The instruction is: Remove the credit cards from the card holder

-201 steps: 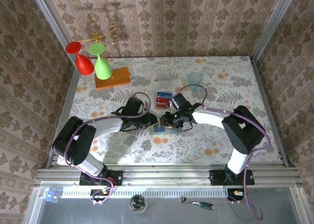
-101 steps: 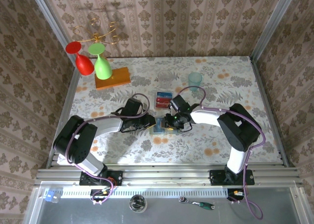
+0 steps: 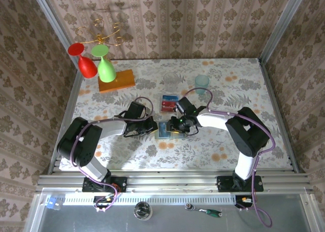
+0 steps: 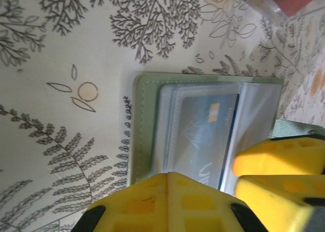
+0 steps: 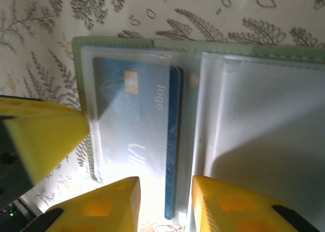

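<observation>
right claw [image 5: 165, 194] | parted at blue card [image 5: 129, 135] end | long axis toward claw

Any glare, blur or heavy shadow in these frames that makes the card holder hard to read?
Right wrist: glare whitens the clear sleeve of the card holder beside the right gripper's fingers, though the blue card reads fine. Left wrist: the left gripper's fingers are soft, and the card is hazy behind plastic. Top external: a bright strip crosses the table's near edge.

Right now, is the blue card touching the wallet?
Touching. The right wrist view shows the blue card tucked in the card holder, under its clear plastic, with one long edge peeking out.
</observation>
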